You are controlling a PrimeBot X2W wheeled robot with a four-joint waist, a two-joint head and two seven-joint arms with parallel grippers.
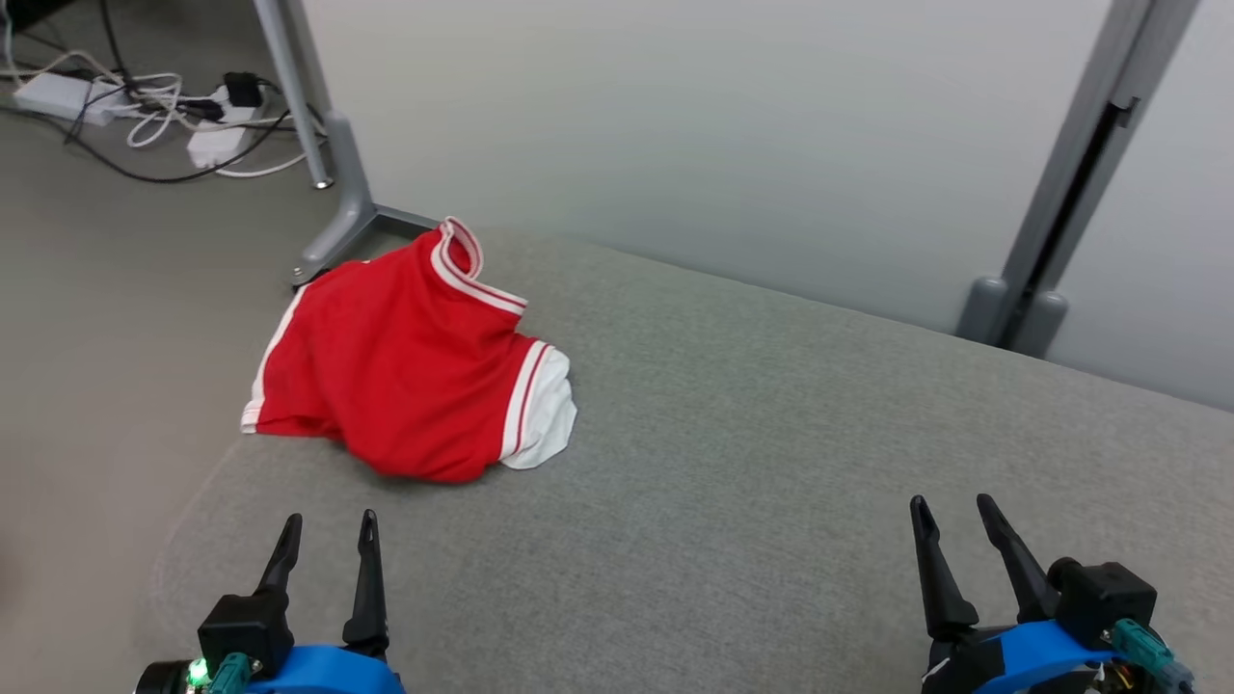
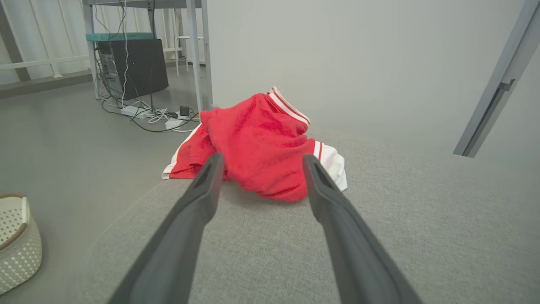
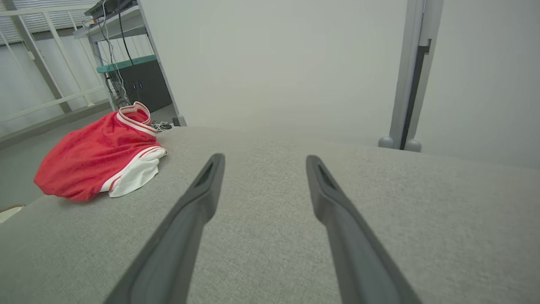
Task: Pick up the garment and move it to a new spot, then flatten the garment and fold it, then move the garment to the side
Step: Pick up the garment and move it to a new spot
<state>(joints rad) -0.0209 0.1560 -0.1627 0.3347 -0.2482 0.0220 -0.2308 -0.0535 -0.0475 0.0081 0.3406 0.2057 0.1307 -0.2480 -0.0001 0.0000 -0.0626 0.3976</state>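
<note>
One red garment (image 1: 405, 376), one left claw (image 1: 330, 519), one right claw (image 1: 952, 501), one white basket (image 2: 17, 240)

Garment (image 1: 405, 376) on cushion (image 1: 771, 463), far-left corner, ahead of L end effector (image 1: 331, 519); R end effector (image 1: 952, 501) well apart, rightward.

A red jersey (image 1: 405, 371) with white-striped trim and a white sleeve lies crumpled in a heap at the left edge of the grey cushion (image 1: 771, 463)
</note>
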